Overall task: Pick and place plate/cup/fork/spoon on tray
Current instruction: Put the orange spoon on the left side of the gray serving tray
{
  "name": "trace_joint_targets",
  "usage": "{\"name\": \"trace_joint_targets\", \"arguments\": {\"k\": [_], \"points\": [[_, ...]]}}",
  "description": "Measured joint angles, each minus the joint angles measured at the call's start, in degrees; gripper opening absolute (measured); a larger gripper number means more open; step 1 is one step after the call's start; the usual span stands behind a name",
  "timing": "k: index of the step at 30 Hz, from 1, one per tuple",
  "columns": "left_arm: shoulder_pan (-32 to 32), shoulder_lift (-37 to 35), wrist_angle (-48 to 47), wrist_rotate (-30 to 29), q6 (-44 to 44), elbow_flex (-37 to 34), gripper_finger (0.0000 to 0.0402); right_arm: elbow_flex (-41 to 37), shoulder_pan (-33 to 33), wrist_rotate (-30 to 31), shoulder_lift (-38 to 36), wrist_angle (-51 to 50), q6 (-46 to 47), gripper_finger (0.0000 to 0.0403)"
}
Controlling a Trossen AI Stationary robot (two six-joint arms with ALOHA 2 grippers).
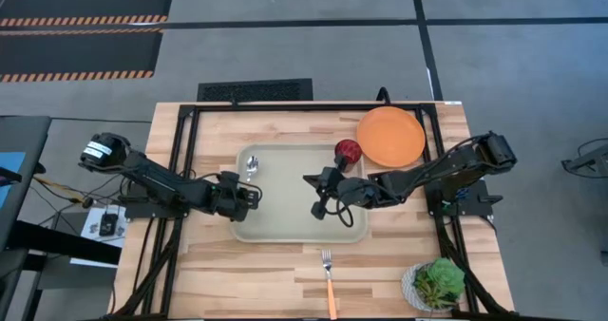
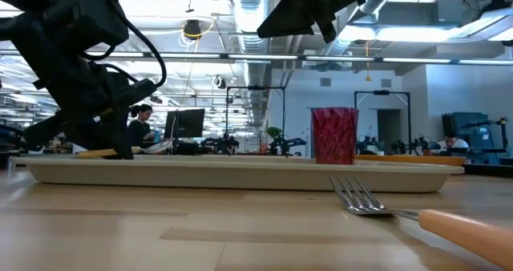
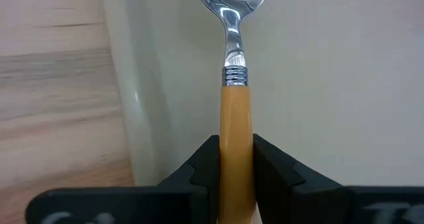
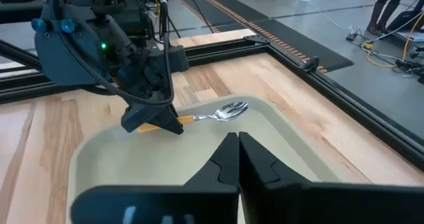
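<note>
The spoon (image 1: 251,166) lies in the far left corner of the tray (image 1: 299,228), bowl toward the far edge. My left gripper (image 1: 249,192) is shut on its orange handle, low over the tray; it also shows in the left wrist view (image 3: 236,148). My right gripper (image 1: 318,209) is shut and empty, well above the tray's middle (image 2: 296,14). The dark-red cup (image 1: 348,151) stands upright at the tray's far right corner. The orange plate (image 1: 390,137) lies on the table just beyond that corner. The fork (image 1: 329,278) lies on the table near its front edge. My left gripper pinches the spoon's orange handle (image 3: 236,121) between its two fingers, one on each side, behind the silver neck. The fingers come from above, slanting down. The spoon lies about level just over the tray's floor; I cannot tell whether it rests on it. The handle's free end sticks out past the fingers.
A white pot with a green plant (image 1: 435,283) stands at the table's near right corner. A black frame (image 1: 185,150) runs along the table's left, far and right sides. The tray's middle and near part (image 1: 285,217) are bare.
</note>
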Motion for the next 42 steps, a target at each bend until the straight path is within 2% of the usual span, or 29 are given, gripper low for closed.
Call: {"name": "trace_joint_targets", "arguments": {"k": [14,19,23,32,42], "points": [[-0.48,0.02,-0.39,1.3,-1.14,1.69,0.0053,0.0,-0.02,0.0,0.02,0.0,-0.26,0.0009],[0.67,0.02,-11.88,1.54,0.63,7.67,0.0053,0.0,-0.02,-0.02,0.02,0.02,-0.94,0.0009],[2.71,0.02,-18.55,5.21,1.61,10.42,0.0047,0.0,-0.02,-0.09,0.03,0.03,-1.03,0.0012],[6.39,3.95,-13.63,10.23,2.8,10.49,0.0059,0.0,-0.02,-0.12,0.04,0.19,-1.04,0.0011],[7.1,9.67,-9.05,9.84,4.28,10.78,0.0057,0.0,-0.02,-0.4,0.04,0.59,-1.4,0.0009]]}}
